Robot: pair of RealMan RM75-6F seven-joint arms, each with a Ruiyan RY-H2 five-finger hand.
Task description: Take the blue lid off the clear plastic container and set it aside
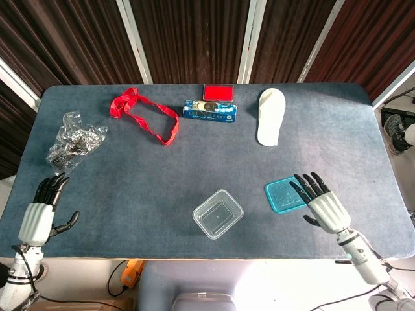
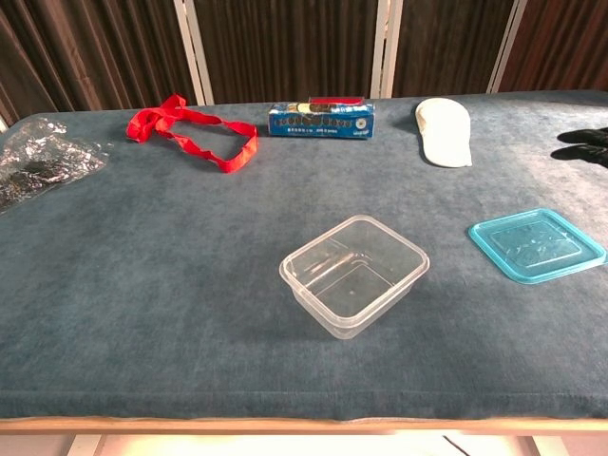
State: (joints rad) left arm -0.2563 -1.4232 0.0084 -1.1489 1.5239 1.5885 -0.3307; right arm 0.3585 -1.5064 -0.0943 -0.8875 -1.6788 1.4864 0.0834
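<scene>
The blue lid (image 1: 284, 194) (image 2: 537, 245) lies flat on the table, to the right of the clear plastic container (image 1: 217, 214) (image 2: 353, 275), which stands open and empty near the table's middle front. My right hand (image 1: 322, 204) hovers just right of the lid with its fingers spread and nothing in it; only its dark fingertips (image 2: 584, 142) show at the right edge of the chest view. My left hand (image 1: 41, 214) is at the front left corner, fingers apart and holding nothing.
A red ribbon (image 1: 146, 116), a blue box (image 1: 211, 111) with a red case (image 1: 218, 92) behind it, and a white slipper (image 1: 270, 116) lie along the back. A crumpled clear bag (image 1: 74, 142) sits at the left.
</scene>
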